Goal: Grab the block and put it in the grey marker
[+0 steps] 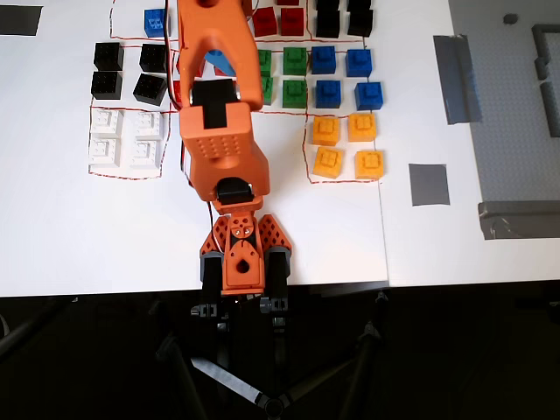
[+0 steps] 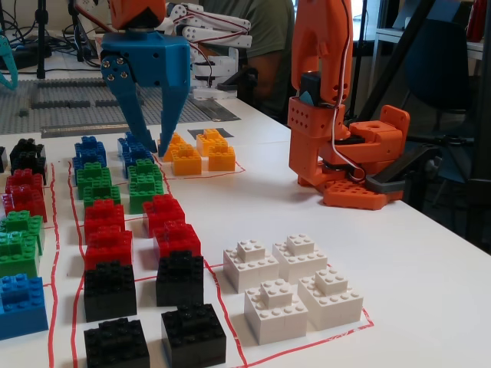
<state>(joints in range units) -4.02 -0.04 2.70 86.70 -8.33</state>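
Note:
Several green bricks (image 1: pixel 295 61) sit in a group in the middle of the table; they also show in the fixed view (image 2: pixel 144 175). The arm covers part of this group in the overhead view. My blue gripper (image 2: pixel 153 148) hangs fingers-down over the green and blue bricks, open and empty. Its tips are just above brick height and touch nothing. In the overhead view only a bit of the gripper (image 1: pixel 220 63) shows under the orange arm. The grey marker (image 1: pixel 429 184) is a bare square patch right of the yellow bricks, and shows behind them in the fixed view (image 2: pixel 205 132).
Blue bricks (image 1: pixel 346 77), yellow bricks (image 1: pixel 347 145), red bricks (image 2: pixel 123 226), black bricks (image 1: pixel 129 70) and white bricks (image 1: pixel 125 138) lie in red-outlined groups. Long grey tape strips (image 1: pixel 457 79) and a grey baseplate (image 1: pixel 516 114) lie at the right. The arm base (image 1: pixel 241 258) stands at the front edge.

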